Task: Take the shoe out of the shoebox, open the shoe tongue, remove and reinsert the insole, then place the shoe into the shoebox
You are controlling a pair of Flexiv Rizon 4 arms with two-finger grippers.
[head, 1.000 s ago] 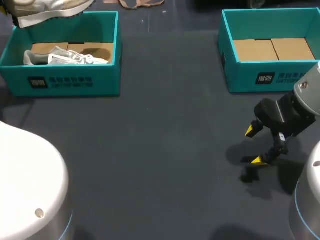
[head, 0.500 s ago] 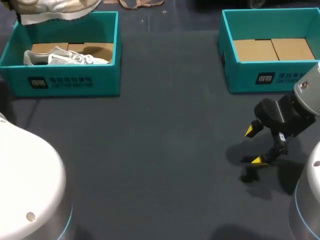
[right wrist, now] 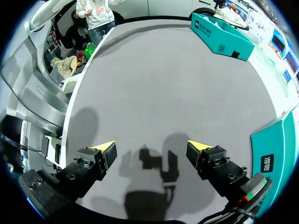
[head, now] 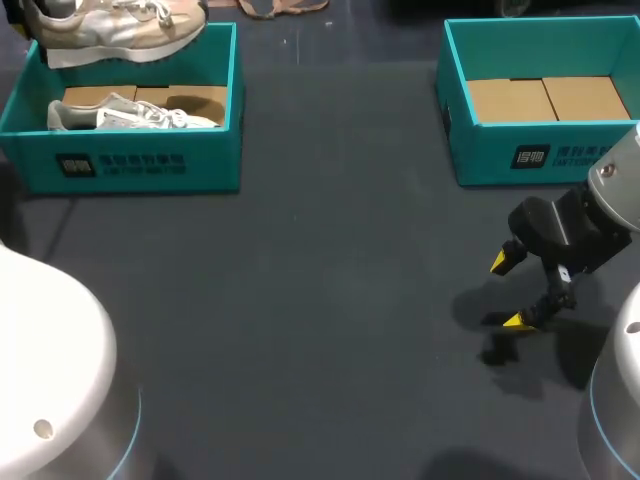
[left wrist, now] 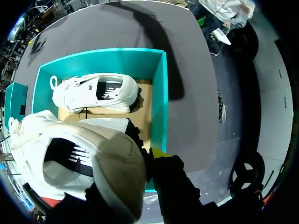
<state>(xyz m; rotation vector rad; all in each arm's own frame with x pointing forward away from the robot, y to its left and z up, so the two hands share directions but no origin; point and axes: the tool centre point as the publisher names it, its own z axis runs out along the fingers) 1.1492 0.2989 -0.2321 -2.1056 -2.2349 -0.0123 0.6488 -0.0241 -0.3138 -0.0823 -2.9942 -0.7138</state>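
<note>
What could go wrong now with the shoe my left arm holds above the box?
The left gripper seems to pinch the lifted shoe only at its heel, so it may swing or slip onto the second shoe in the shoebox. The right gripper, open and far away, cannot steady it.

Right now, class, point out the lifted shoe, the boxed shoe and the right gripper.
lifted shoe point(head: 120, 28), head view, its side.
boxed shoe point(left wrist: 96, 92), left wrist view, its side.
right gripper point(right wrist: 152, 146), right wrist view, midway between its open tips.
</note>
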